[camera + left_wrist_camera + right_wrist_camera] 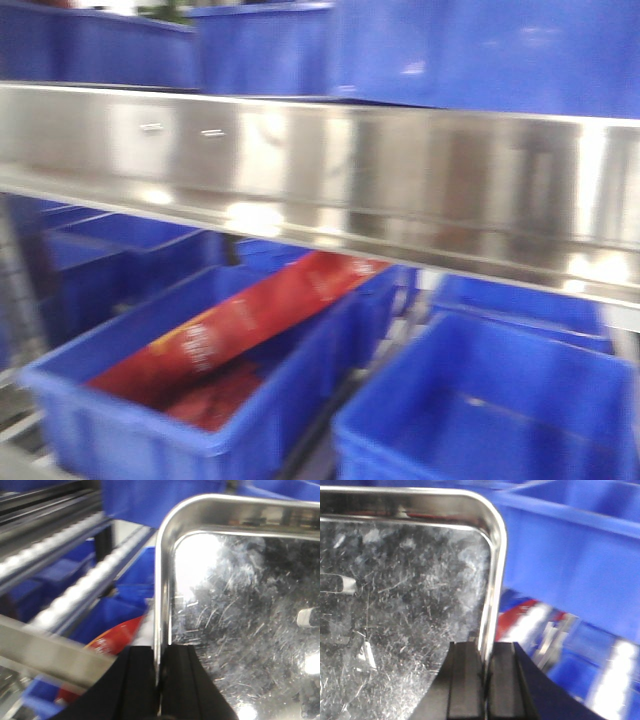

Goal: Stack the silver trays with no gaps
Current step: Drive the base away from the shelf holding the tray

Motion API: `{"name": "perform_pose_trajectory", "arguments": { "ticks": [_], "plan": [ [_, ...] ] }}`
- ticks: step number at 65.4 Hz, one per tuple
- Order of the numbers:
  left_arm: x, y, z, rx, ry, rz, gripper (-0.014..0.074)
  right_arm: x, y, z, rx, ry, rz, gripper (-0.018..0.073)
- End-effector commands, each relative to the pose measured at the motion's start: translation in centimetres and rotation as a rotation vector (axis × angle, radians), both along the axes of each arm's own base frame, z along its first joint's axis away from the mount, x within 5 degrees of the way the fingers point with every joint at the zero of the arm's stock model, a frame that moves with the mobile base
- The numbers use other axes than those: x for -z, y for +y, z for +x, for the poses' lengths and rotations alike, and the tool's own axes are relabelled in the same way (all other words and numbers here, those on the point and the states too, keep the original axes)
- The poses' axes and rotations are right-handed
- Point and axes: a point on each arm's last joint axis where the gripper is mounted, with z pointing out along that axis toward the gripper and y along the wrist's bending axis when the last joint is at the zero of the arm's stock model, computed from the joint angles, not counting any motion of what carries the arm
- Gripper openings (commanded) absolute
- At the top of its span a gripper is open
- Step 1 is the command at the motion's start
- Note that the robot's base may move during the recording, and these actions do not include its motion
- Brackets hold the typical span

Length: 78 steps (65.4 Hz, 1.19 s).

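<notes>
Left wrist view first: where is the silver tray (240,620)?

— It fills the right of that frame. My left gripper (160,680) is clamped on its rolled rim at bottom centre. In the right wrist view, my right gripper (485,680) pinches what I take to be the opposite rim, also at bottom centre.

— How will it handle?

— Stiff and light, I'd judge, but slick steel, so the thin rims are the only hold. The front view shows blue bins (480,410) across the lower frame, under the shelf rail (320,170).
</notes>
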Motion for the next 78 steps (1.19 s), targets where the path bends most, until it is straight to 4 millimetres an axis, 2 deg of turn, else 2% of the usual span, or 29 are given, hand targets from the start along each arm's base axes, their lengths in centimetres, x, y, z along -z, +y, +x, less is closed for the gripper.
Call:
{"name": "perform_pose_trajectory", "arguments": {
  "ticks": [1,55,78],
  "plan": [
    [-0.5,-0.2,-0.1,0.03,-0.04,-0.016,-0.0016,-0.7,0.3,-0.1,-0.06,-0.056,-0.008,-0.0075],
    [-0.5,-0.2,-0.1,0.03,-0.04,-0.016,-0.0016,-0.8,0.8,-0.2,-0.109,-0.066,0.011,-0.0075],
    [-0.5,-0.2,-0.1,0.03,-0.04,-0.016,-0.0016,-1.3,2.3,-0.6,-0.277,-0.102,0.073,-0.0075]
  ]
}}
